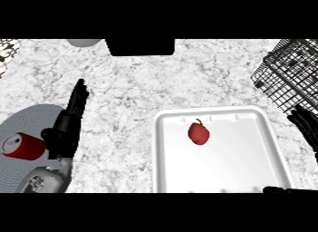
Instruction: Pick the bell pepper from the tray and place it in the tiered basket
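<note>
At right edge: right hand (311, 129) fingers straight, spread, holding nothing, just beside tray (268, 149) rim. Left hand (71, 118) fingers straight, upright, empty, near red can (24, 147) on grey mat (14, 167). Bell pepper (199, 133) lies in tray, untouched. Tiered basket (295, 72) cut off top right on surface (134, 86).

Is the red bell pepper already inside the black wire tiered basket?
No, the red bell pepper lies on the white rectangular tray, apart from the black wire tiered basket.
</note>
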You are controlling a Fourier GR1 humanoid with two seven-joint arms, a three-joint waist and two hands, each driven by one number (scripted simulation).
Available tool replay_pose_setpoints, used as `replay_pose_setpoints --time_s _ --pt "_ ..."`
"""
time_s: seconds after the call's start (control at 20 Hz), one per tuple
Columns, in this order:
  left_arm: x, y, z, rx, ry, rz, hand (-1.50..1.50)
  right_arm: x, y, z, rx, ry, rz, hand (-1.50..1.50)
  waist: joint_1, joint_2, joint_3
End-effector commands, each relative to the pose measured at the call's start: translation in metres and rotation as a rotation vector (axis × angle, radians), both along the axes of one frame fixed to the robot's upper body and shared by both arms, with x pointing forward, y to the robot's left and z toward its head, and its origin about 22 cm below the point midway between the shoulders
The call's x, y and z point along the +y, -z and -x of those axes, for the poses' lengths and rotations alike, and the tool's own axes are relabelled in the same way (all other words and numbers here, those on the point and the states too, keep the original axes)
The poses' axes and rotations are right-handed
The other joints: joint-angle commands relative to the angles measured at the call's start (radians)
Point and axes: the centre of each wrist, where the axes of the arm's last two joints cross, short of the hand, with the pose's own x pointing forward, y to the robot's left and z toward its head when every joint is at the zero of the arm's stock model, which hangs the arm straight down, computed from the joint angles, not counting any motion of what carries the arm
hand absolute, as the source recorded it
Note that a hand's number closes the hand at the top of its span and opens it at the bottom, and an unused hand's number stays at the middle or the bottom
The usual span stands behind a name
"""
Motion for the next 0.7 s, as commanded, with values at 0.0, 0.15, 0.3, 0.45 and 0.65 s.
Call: replay_pose_setpoints --time_s 0.0,0.15,0.3,0.45,0.65 --pt "0.003 0.004 0.003 0.006 0.001 -0.011 0.00 -0.009 -0.037 0.011 0.066 -0.005 0.405 -1.50 0.002 -0.002 -0.006" --pt "-0.005 -0.003 -0.003 -0.004 0.017 -0.010 0.00 0.000 -0.064 0.010 0.087 0.017 0.666 -1.50 0.018 0.003 -0.010" --pt "-0.006 0.003 0.002 -0.018 0.023 -0.020 0.00 0.013 -0.086 0.016 0.145 0.048 0.865 -1.50 0.031 0.003 -0.010" --pt "-0.022 -0.007 -0.004 -0.033 0.068 -0.014 0.00 0.035 -0.098 0.020 0.202 0.091 0.981 -1.50 0.056 0.012 -0.009" --pt "-0.023 -0.011 -0.001 -0.027 0.088 -0.019 0.00 0.065 -0.111 0.027 0.314 0.130 1.056 -1.50 0.086 0.013 -0.004"
